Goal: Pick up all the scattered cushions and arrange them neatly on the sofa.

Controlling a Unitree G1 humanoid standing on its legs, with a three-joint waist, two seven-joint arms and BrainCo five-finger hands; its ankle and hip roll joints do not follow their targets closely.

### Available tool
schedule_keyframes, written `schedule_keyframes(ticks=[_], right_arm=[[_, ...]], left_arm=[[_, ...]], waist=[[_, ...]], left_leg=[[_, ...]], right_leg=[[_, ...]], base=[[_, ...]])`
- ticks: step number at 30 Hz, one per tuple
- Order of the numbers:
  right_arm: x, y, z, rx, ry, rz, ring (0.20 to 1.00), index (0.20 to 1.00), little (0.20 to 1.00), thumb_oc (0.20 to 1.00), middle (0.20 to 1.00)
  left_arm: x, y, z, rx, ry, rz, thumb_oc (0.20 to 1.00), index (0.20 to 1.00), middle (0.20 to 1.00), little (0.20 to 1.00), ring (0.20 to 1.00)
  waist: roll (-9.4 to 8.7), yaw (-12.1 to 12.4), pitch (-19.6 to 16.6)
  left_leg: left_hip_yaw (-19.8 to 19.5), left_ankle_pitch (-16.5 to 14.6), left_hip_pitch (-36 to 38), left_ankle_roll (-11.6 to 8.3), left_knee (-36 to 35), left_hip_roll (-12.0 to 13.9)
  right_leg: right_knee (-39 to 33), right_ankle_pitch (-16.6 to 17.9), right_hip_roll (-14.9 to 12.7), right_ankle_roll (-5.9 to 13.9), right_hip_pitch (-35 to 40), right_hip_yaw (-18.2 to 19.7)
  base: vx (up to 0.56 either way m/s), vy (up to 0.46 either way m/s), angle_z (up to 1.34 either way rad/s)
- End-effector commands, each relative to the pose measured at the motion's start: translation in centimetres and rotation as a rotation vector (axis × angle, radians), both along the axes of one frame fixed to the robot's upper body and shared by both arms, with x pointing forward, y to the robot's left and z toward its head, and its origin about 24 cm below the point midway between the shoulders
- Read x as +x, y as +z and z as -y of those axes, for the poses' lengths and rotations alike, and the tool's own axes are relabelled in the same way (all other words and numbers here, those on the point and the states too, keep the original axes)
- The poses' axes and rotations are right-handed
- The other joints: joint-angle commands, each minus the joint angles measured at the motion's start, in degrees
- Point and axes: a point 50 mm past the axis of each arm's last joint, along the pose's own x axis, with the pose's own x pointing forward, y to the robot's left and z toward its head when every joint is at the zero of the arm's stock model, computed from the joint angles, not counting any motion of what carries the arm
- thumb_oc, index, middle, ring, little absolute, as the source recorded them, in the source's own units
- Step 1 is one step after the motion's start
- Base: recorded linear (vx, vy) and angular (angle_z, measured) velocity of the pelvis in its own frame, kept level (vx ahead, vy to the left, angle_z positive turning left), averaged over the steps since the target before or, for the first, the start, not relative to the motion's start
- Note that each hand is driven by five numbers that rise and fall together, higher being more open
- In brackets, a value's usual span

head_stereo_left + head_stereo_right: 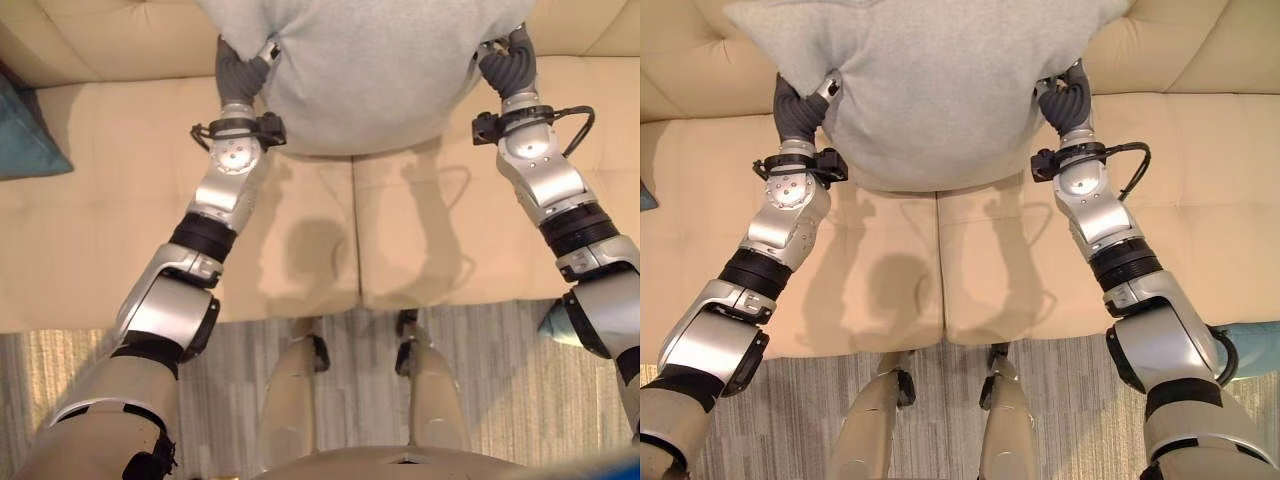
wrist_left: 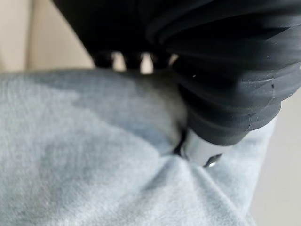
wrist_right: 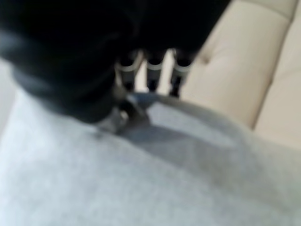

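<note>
- Holding the grey cushion from both sides, the left hand and the right hand each take one lower corner, so the soft body hangs level between them rather than sagging to one side.
- Left hand: in its wrist view the thumb presses a crease into the fabric while the fingers reach over the far edge, a pinch closed on the cloth (a grip suited to a limp, stuffed thing with no handle).
- Right hand: its wrist view shows the same arrangement, thumb dug into the near face and fingers wrapped past the edge, clamped on the cushion.
- Position of the task's thing: the cushion is carried over the beige sofa, in front of the backrest and above the seam between the two seat pads; whether its lower edge touches the seat cannot be told.
- Probable reason for this pose: the cushion is likely being set upright against the backrest, centred.
- A teal cushion lies at the sofa's left end, and another teal object shows at the right by the striped rug (possibly a cushion still to collect).
</note>
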Motion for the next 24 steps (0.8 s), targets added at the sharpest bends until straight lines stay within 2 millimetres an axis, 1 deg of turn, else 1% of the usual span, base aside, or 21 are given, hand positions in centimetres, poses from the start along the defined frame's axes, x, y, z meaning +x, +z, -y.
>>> schedule_keyframes(ticks=[1, 2, 3, 4, 5, 6, 7, 8, 9, 10, 11, 12, 13, 14, 16, 19, 20, 22, 23, 24], right_arm=[[-0.9, 5.6, -5.8, -0.091, 0.188, 0.207, 0.2, 0.2, 0.2, 0.2, 0.2], [-0.8, 5.7, -5.8, -0.092, 0.189, 0.208, 0.2, 0.2, 0.2, 0.2, 0.2], [-0.7, 6.0, -5.9, -0.105, 0.179, 0.205, 0.225, 0.225, 0.225, 0.225, 0.225], [-0.2, 6.4, -5.4, -0.123, 0.144, 0.19, 0.576, 0.576, 0.576, 0.576, 0.576], [-0.2, 6.5, -5.5, -0.123, 0.145, 0.192, 0.661, 0.661, 0.661, 0.661, 0.661], [0.1, 6.9, -5.1, -0.14, 0.114, 0.182, 1.0, 1.0, 1.0, 1.0, 1.0], [0.1, 7.0, -5.1, -0.14, 0.114, 0.184, 1.0, 1.0, 1.0, 1.0, 1.0], [0.3, 7.2, -4.8, -0.153, 0.091, 0.173, 1.0, 1.0, 1.0, 1.0, 1.0], [0.6, 7.3, -4.3, -0.166, 0.056, 0.154, 1.0, 1.0, 1.0, 1.0, 1.0], [0.6, 7.4, -4.3, -0.166, 0.056, 0.156, 1.0, 1.0, 1.0, 1.0, 1.0], [1.0, 7.6, -3.7, -0.199, 0.016, 0.13, 1.0, 1.0, 1.0, 1.0, 1.0], [1.0, 7.8, -3.7, -0.199, 0.017, 0.132, 1.0, 1.0, 1.0, 1.0, 1.0], [1.1, 8.0, -3.2, -0.218, -0.009, 0.12, 1.0, 1.0, 1.0, 1.0, 1.0], [1.1, 8.1, -3.2, -0.218, -0.009, 0.121, 1.0, 1.0, 1.0, 1.0, 1.0], [1.1, 8.6, -2.8, -0.244, -0.027, 0.123, 1.0, 1.0, 1.0, 1.0, 1.0], [0.8, 9.4, -1.7, -0.298, -0.066, 0.133, 1.0, 1.0, 1.0, 1.0, 1.0], [0.6, 9.7, -0.5, -0.327, -0.103, 0.136, 1.0, 1.0, 1.0, 1.0, 1.0], [0.5, 9.9, 0.7, -0.355, -0.143, 0.134, 1.0, 1.0, 1.0, 1.0, 1.0], [0.2, 10.2, 2.0, -0.358, -0.18, 0.138, 1.0, 1.0, 1.0, 1.0, 1.0], [0.2, 10.2, 1.9, -0.359, -0.18, 0.138, 1.0, 1.0, 1.0, 1.0, 1.0]], left_arm=[[-0.8, 6.2, 3.6, 0.062, -0.132, 0.231, 0.2, 0.2, 0.2, 0.2, 0.2], [-0.8, 6.3, 3.6, 0.061, -0.132, 0.232, 0.373, 0.373, 0.373, 0.373, 0.373], [-0.6, 6.6, 3.4, 0.069, -0.117, 0.228, 0.925, 0.925, 0.925, 0.925, 0.925], [-0.2, 7.2, 2.7, 0.076, -0.085, 0.219, 1.0, 1.0, 1.0, 1.0, 1.0], [-0.2, 7.3, 2.7, 0.075, -0.085, 0.221, 1.0, 1.0, 1.0, 1.0, 1.0], [-0.1, 8.2, 2.2, 0.092, -0.063, 0.228, 1.0, 1.0, 1.0, 1.0, 1.0], [-0.1, 8.2, 2.2, 0.092, -0.063, 0.23, 1.0, 1.0, 1.0, 1.0, 1.0], [0.0, 8.6, 1.8, 0.099, -0.044, 0.226, 1.0, 1.0, 1.0, 1.0, 1.0], [0.1, 9.3, 1.2, 0.111, -0.02, 0.225, 1.0, 1.0, 1.0, 1.0, 1.0], [0.1, 9.4, 1.2, 0.11, -0.021, 0.227, 1.0, 1.0, 1.0, 1.0, 1.0], [0.4, 10.1, 0.1, 0.134, 0.025, 0.209, 1.0, 1.0, 1.0, 1.0, 1.0], [0.4, 10.3, 0.1, 0.134, 0.026, 0.211, 1.0, 1.0, 1.0, 1.0, 1.0], [0.4, 11.0, -0.9, 0.183, 0.073, 0.207, 1.0, 1.0, 1.0, 1.0, 1.0], [0.4, 11.0, -0.9, 0.183, 0.073, 0.208, 1.0, 1.0, 1.0, 1.0, 1.0], [0.4, 11.5, -2.1, 0.231, 0.123, 0.199, 1.0, 1.0, 1.0, 1.0, 1.0], [0.1, 12.0, -4.1, 0.27, 0.182, 0.193, 1.0, 1.0, 1.0, 1.0, 1.0], [-0.2, 12.1, -5.4, 0.292, 0.216, 0.194, 1.0, 1.0, 1.0, 1.0, 1.0], [-0.6, 12.2, -7.1, 0.289, 0.269, 0.184, 1.0, 1.0, 1.0, 1.0, 1.0], [-0.9, 12.2, -8.7, 0.275, 0.313, 0.176, 1.0, 1.0, 1.0, 1.0, 1.0], [-0.9, 12.2, -8.7, 0.275, 0.313, 0.176, 1.0, 1.0, 1.0, 1.0, 1.0]], waist=[[-1.72, 1.8, -1.5], [-1.7, 1.8, -1.5], [-1.77, 1.9, -1.4], [-1.97, 2.2, -1.4], [-1.94, 2.2, -1.4], [-1.98, 2.5, -1.5], [-1.95, 2.4, -1.4], [-1.93, 2.5, -1.6], [-1.94, 2.6, -1.7], [-1.92, 2.6, -1.7], [-1.94, 2.7, -2.1], [-1.93, 2.6, -2.0], [-1.95, 2.7, -2.3], [-1.96, 2.7, -2.3], [-2.06, 2.8, -2.7], [-2.33, 2.8, -3.5], [-2.48, 2.7, -4.2], [-2.63, 2.8, -4.9], [-2.71, 2.8, -5.4], [-2.7, 2.8, -5.3]], left_leg=[[-0.1, -10.5, -2.0, -7.07, 6.2, 2.3], [-0.1, -10.5, -2.2, -7.07, 6.3, 2.4], [-0.3, -10.4, -3.1, -7.13, 6.5, 2.5], [-0.6, -9.8, -4.5, -7.31, 6.4, 2.7], [-0.7, -9.7, -4.6, -7.32, 6.4, 2.7], [-1.1, -9.1, -5.4, -7.47, 6.0, 2.8], [-1.1, -9.1, -5.5, -7.48, 6.0, 2.8], [-1.3, -8.7, -5.9, -7.6, 5.5, 2.9], [-1.5, -8.0, -6.3, -7.83, 4.8, 2.9], [-1.5, -8.0, -6.4, -7.84, 4.7, 2.9], [-1.7, -7.6, -6.8, -7.92, 4.1, 2.9], [-1.7, -7.6, -6.8, -7.92, 4.1, 2.9], [-2.0, -7.5, -7.3, -7.9, 4.0, 2.8], [-2.0, -7.5, -7.3, -7.9, 4.0, 2.8], [-2.3, -7.4, -7.7, -7.97, 4.1, 2.8], [-2.5, -7.4, -7.9, -8.12, 3.9, 2.8], [-2.7, -7.4, -7.8, -8.22, 4.0, 2.8], [-2.7, -7.6, -7.3, -8.21, 4.0, 2.8], [-2.8, -7.9, -6.8, -8.21, 4.1, 2.8], [-2.8, -7.9, -6.8, -8.21, 4.1, 2.8]], right_leg=[[-4.2, 4.6, -1.1, 3.31, -1.1, 2.5], [-4.2, 4.6, -1.1, 3.3, -1.3, 2.5], [-4.1, 4.7, -1.0, 3.24, -2.1, 2.5], [-4.4, 4.9, -0.9, 3.26, -3.0, 2.4], [-4.4, 5.0, -0.8, 3.24, -3.2, 2.4], [-4.7, 5.0, -0.6, 3.27, -4.0, 2.3], [-4.7, 5.1, -0.6, 3.26, -4.0, 2.3], [-4.9, 5.2, -0.4, 3.33, -4.5, 2.3], [-5.2, 5.4, -0.2, 3.48, -5.1, 2.1], [-5.2, 5.4, -0.2, 3.47, -5.1, 2.1], [-5.6, 5.7, 0.0, 3.56, -5.7, 2.0], [-5.6, 5.7, 0.0, 3.55, -5.8, 2.0], [-5.9, 5.8, 0.2, 3.54, -6.1, 2.1], [-5.9, 5.8, 0.2, 3.54, -6.2, 2.1], [-6.4, 6.1, 0.4, 3.63, -6.4, 2.2], [-6.9, 6.5, 0.5, 3.79, -6.6, 2.2], [-7.1, 6.7, 0.6, 3.88, -6.5, 2.3], [-7.3, 6.6, 0.6, 3.87, -6.1, 2.4], [-7.4, 6.5, 0.6, 3.82, -5.6, 2.4], [-7.4, 6.5, 0.6, 3.82, -5.5, 2.4]], base=[[-0.03, -0.041, 0.05], [-0.03, -0.044, 0.0], [-0.02, -0.05, -0.09], [-0.02, -0.051, -0.18], [-0.02, -0.071, -0.2], [-0.01, -0.034, -0.13], [0.0, -0.049, -0.05], [0.0, -0.03, 0.03], [0.0, 0.0, 0.0], [0.01, -0.037, 0.05], [0.01, -0.023, 0.06], [0.01, -0.034, 0.05], [0.0, -0.012, 0.03], [0.0, 0.0, 0.0], [0.01, -0.012, 0.05], [0.0, -0.003, 0.02], [0.03, -0.007, -0.03], [0.02, -0.004, 0.0], [0.0, 0.0, 0.0], [0.0, 0.0, 0.0]])
